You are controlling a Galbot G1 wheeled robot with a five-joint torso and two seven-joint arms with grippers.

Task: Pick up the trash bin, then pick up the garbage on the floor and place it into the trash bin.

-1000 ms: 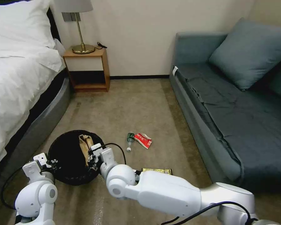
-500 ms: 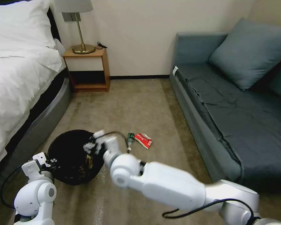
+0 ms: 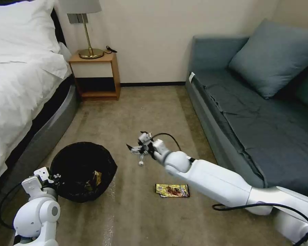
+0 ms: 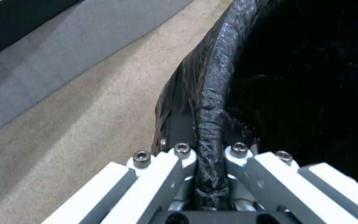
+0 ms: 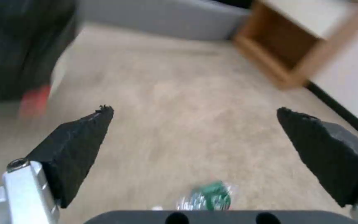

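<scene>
A white-sheeted bed [image 3: 17, 85] lines the robot's left side of the tan carpet [image 3: 143, 109], a blue-grey fabric sofa [image 3: 256, 112] the right, and a wooden nightstand [image 3: 97, 73] stands against the far wall. On the carpet near the bed sits the small round trash bin lined with a crinkly black plastic bag [image 3: 82, 171]; crumpled tan and gold-brown litter [image 3: 94, 179] lies inside it. The left gripper [image 3: 54, 177] is clamped on the bin's left rim, and the left wrist view shows its white fingers [image 4: 179, 168] closed either side of the bag-wrapped edge [image 4: 212, 102]. The right arm reaches forward over the middle of the floor, its gripper [image 3: 137, 147] held above the clear bottle with a green label and white cap [image 3: 141, 160]; the black pads [image 5: 79, 143] stand wide apart, gripping nothing. The bottle lies on its side, long axis running away from the robot, cap toward the robot. Nearer the robot, a flat gold-brown wrapper [image 3: 172, 190] lies with its long axis across the view, apart from the bin and bottle.
</scene>
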